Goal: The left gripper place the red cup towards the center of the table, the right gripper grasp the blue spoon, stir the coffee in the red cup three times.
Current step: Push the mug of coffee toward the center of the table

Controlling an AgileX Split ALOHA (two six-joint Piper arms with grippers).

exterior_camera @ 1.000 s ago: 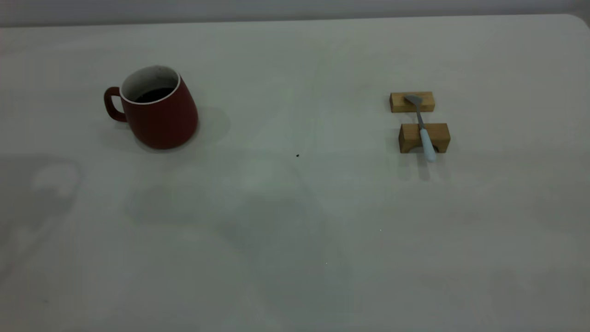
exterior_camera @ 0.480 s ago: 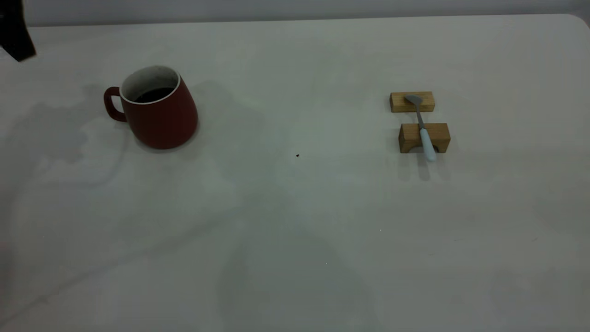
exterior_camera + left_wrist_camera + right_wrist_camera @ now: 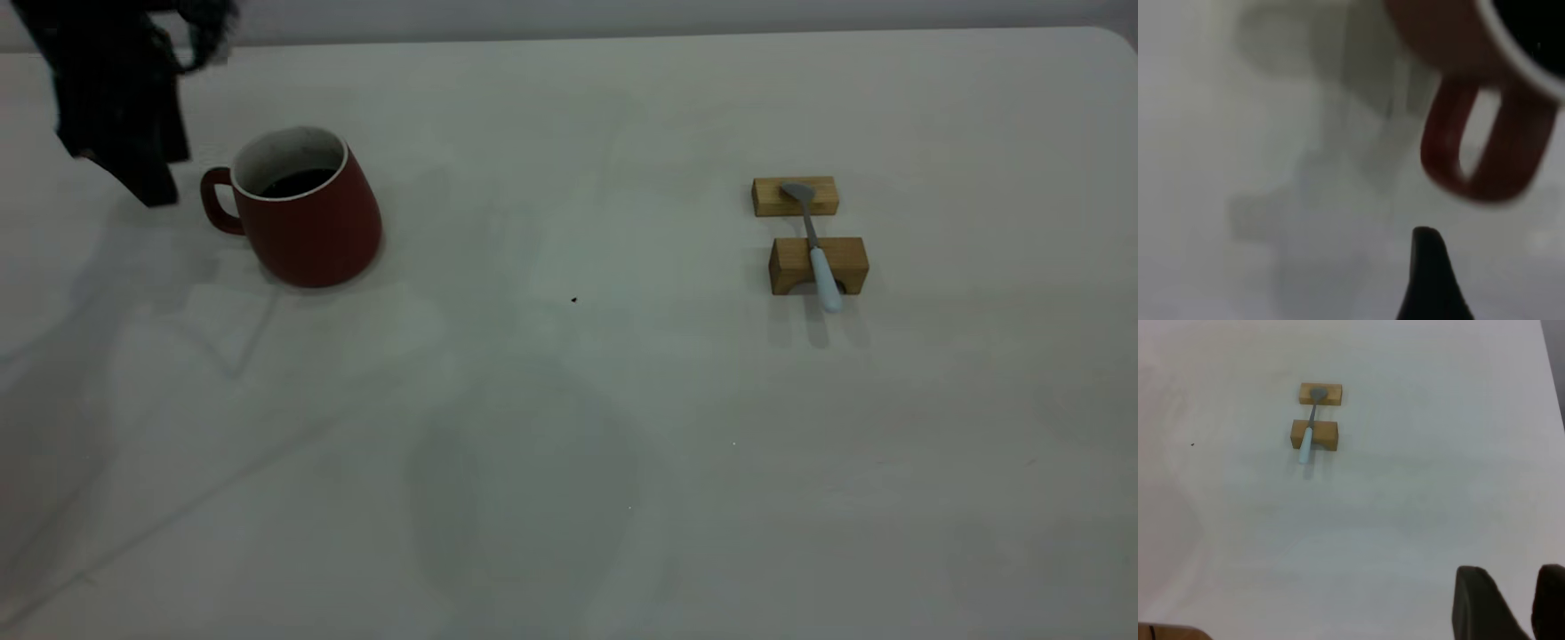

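Left end effector [image 3: 147,178] beside glossy red cup [image 3: 307,213] loop handle, finger spread unclear; pale-blue spoon [image 3: 816,251] bridges two wooden blocks [image 3: 818,265].

Glazed ceramic red cup [image 3: 307,218], matt off-white table [image 3: 569,427], tan wooden blocks [image 3: 818,265], grey metal-necked blue spoon [image 3: 816,253].

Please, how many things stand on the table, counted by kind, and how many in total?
red cup: 1
blue spoon: 1
wooden blocks: 2
Total: 4, not counting the table itself.
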